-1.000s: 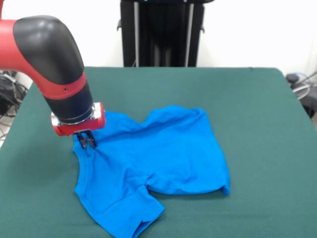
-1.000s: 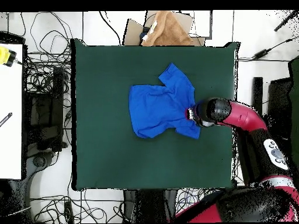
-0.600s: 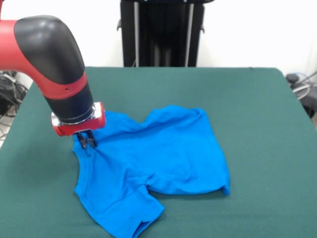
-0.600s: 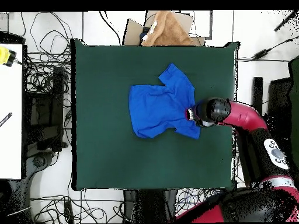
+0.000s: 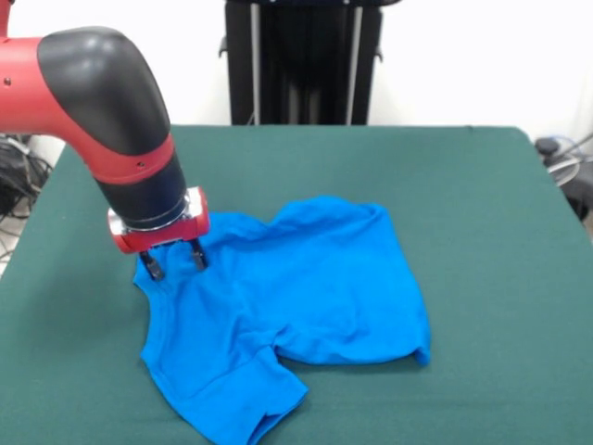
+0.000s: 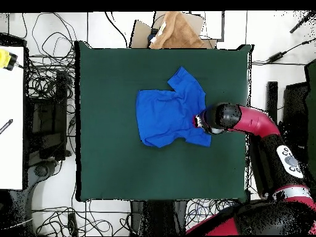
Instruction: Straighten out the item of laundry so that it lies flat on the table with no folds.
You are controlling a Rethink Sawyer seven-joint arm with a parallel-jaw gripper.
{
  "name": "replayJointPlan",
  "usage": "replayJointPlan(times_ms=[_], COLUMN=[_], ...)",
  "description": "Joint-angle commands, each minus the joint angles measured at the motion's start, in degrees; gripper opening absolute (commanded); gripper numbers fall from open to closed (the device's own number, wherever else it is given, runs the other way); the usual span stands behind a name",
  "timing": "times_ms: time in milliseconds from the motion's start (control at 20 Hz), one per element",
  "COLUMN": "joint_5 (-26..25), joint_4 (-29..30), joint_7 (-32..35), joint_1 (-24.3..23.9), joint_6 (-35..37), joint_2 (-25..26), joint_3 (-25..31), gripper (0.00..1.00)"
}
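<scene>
The item of laundry [image 5: 296, 297] is a plain bright blue T-shirt, spread out but rumpled in the middle of the table [image 5: 482, 204], with one sleeve folded near the front edge and a ridge across its upper part. My gripper [image 5: 175, 263] hangs open just over the shirt's left edge, its two dark fingers spread apart with nothing between them. In the overhead view the shirt [image 6: 168, 111] lies at the centre of the green table [image 6: 111, 154] and the gripper [image 6: 199, 121] is at its right edge, largely hidden under the arm.
A black stand [image 5: 301, 60] rises behind the table. In the overhead view a brown cloth on cardboard [image 6: 176, 32] sits past the table's top edge, cables lie all around, and a white bench [image 6: 11, 117] stands at the left.
The gripper was pinched shut on the shirt's edge; its fingers have now spread open and let go, and the arm has shifted slightly right.
</scene>
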Motion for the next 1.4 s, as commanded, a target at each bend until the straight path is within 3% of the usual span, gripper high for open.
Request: replayJointPlan(times_ms=[50,350,800,1050,1250,1400], joint_5=[-7.70,-7.20,-3.63,1.26,3.43,3.75], joint_4=[-3.26,-2.03,13.15,19.93,20.03,18.91], joint_7=[-6.90,-4.25,3.75,1.92,0.55,0.10], joint_1=[0.68,1.56,3.00,2.28,2.69,3.07], joint_6=[-16.75,-15.92,-13.97,-8.45,-3.91,-2.54], joint_2=[5.57,3.89,-13.86,-25.85,-29.56,-29.20], joint_3=[4.32,3.11,1.01,1.30,1.00,0.67], gripper=[1.00,1.00,1.00,1.00,1.00,1.00])
